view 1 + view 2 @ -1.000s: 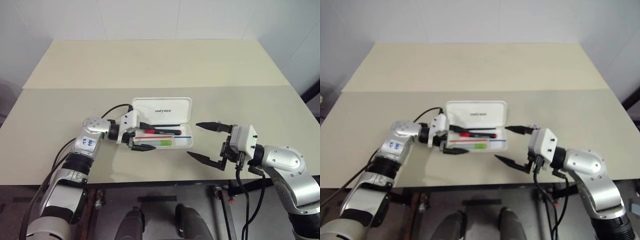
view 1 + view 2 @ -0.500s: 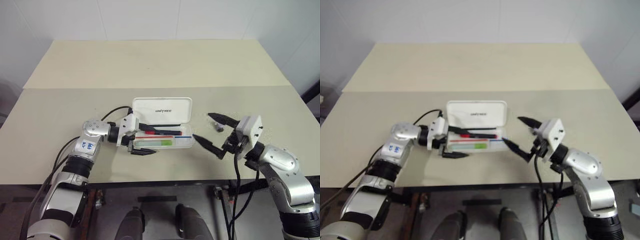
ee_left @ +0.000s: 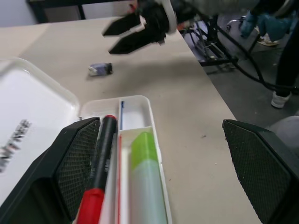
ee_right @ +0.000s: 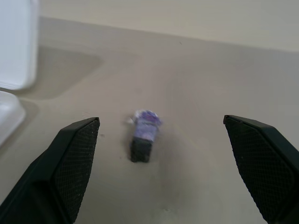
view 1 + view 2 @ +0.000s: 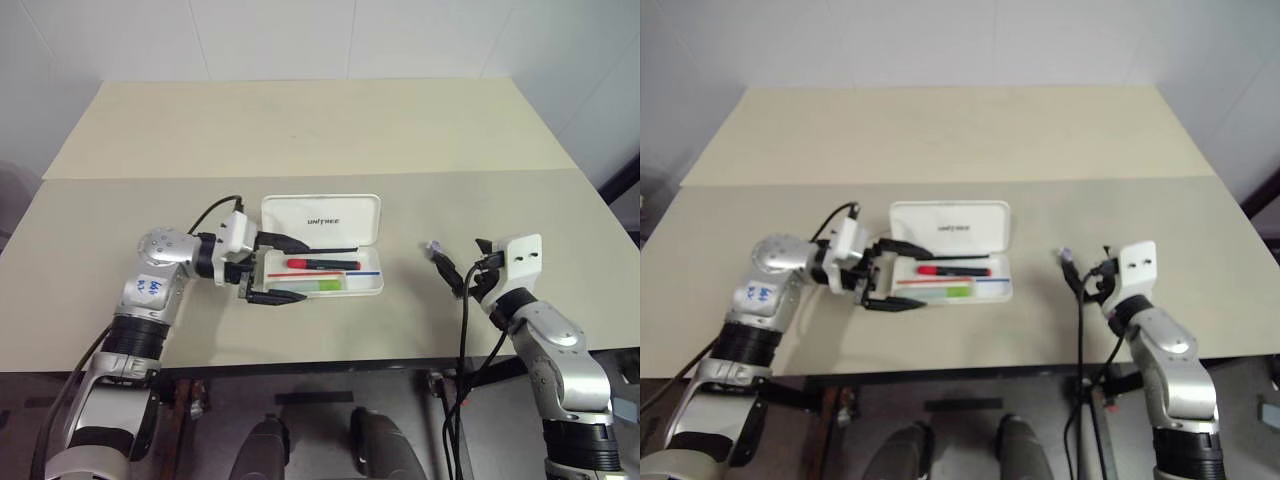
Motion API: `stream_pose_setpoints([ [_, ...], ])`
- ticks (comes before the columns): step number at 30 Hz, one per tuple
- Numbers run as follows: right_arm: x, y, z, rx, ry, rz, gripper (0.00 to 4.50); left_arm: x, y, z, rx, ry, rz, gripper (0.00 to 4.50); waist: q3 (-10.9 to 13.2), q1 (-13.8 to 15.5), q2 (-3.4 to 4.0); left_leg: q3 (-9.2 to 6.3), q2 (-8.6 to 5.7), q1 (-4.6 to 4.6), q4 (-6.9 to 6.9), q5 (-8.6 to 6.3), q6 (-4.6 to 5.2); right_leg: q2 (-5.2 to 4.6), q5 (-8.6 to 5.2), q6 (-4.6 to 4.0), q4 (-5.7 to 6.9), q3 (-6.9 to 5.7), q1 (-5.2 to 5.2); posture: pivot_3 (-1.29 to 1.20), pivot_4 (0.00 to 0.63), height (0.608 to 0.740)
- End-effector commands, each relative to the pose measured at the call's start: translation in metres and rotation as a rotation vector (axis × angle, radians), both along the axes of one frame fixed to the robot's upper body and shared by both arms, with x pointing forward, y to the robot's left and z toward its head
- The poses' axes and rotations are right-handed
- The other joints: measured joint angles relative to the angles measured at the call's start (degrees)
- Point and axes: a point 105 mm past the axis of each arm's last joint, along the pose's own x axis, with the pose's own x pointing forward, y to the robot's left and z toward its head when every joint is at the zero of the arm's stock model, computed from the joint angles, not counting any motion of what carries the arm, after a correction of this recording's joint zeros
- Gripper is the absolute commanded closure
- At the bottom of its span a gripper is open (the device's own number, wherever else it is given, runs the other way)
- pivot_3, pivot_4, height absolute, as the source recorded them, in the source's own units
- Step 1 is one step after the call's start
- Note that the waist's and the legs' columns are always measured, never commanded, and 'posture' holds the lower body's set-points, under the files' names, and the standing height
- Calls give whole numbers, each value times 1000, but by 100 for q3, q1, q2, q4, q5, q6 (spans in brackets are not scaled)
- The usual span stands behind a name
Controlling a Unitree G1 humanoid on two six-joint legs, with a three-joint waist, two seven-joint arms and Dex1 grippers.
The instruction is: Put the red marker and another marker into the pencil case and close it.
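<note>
White hard-plastic pencil case (image 5: 322,247) lies open, long axis left-right, both markers inside; I see my empty, wide-open left claw (image 5: 277,270) at its near-left end, nearer than my open right claw (image 5: 462,270).

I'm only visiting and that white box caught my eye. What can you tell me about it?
The pencil case is white hard plastic with rounded corners, lying open on the table, its lid with dark lettering folded back. Inside lie a red marker, a light green marker and a printed red-and-blue line. The open left gripper straddles its end.
</note>
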Motion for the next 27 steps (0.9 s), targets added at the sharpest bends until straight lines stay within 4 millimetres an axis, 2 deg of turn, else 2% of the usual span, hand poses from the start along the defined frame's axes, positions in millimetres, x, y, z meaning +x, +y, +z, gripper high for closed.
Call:
stream_pose_setpoints([
  [1,8,0,5,9,-19,-22,0,-5,11,14,-3,-33,11,24,0,-24,0,0,0,0,0,1,1,1,0,0,2,0,0,0,150,740],
  [5,24,6,-2,13,8,-14,0,-2,26,21,12,-57,67,24,0,-91,0,-1,0,1,0,2,1,2,0,0,5,1,0,0,150,740],
  [13,49,9,-27,0,97,-27,0,-5,27,26,7,-77,86,24,0,-121,-1,9,0,-5,-8,2,1,2,-1,0,9,9,-20,0,150,740],
  [16,55,15,-34,-3,119,-6,629,-6,28,26,5,-79,94,0,-4,-153,-8,16,1,-2,-1,3,1,2,1,3,18,17,-20,0,150,740],
  [18,57,19,-33,-4,108,10,1295,-7,28,27,4,-81,102,0,-5,-158,-9,20,1,5,3,7,3,2,3,5,27,22,-17,0,150,740],
  [19,58,21,-31,-4,102,16,1402,-7,29,27,4,-83,107,0,-6,-153,-11,20,1,6,3,8,3,2,3,4,27,23,-16,0,150,740],
  [20,58,23,-30,-5,97,21,1913,-7,29,28,3,-83,110,0,-6,-155,-11,20,-1,12,8,16,6,1,6,2,39,25,-13,0,150,740],
  [22,57,25,-29,-12,93,37,2417,-7,30,28,3,-83,116,0,-6,-153,-11,21,-1,16,11,19,7,1,6,1,47,26,-12,0,150,740],
  [26,56,29,-24,-40,76,72,3826,-8,29,26,3,-81,120,0,-6,-148,-11,19,-1,18,10,23,7,2,6,-1,52,26,-13,0,150,740],
  [27,55,32,-21,-45,65,103,3826,-7,29,26,3,-80,121,0,-6,-144,-11,19,-1,18,10,23,7,1,6,-1,51,26,-13,0,150,740],
])
